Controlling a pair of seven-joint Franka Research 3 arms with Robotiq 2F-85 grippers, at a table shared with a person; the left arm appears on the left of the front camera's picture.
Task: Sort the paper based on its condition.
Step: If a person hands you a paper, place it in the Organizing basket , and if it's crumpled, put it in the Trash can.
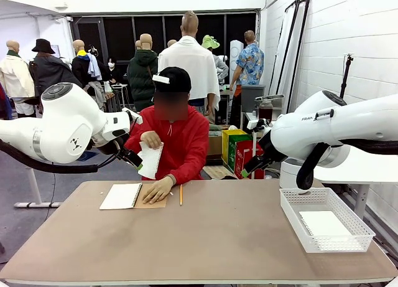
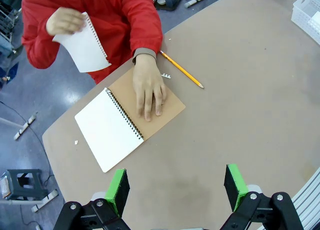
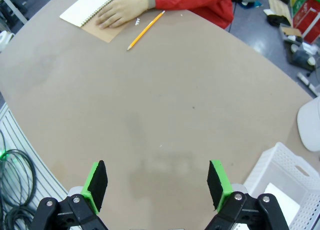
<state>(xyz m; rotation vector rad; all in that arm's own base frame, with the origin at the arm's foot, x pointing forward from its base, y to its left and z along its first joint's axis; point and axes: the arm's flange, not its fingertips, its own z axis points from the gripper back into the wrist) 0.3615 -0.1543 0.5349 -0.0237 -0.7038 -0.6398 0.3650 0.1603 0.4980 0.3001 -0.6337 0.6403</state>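
Hovering over table [image 2: 250, 115], left claw [image 2: 176, 186] and right claw [image 3: 155, 184] released, hand [image 2: 67, 20] holding paper [image 2: 86, 51]

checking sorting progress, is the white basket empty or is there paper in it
Not empty: a white sheet lies flat on the bottom of the white basket.

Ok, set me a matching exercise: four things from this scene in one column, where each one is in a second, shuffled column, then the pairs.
Things:
1. pencil
2. spiral notebook
3. loose sheet
4. white basket

Places:
A. at the robot's right side of the table, with a second sheet inside
B. held up in the person's hand
C. lying open with the person's other hand on it
D. lying on the table just beside the notebook

Pairs: 1-D, 2-C, 3-B, 4-A.
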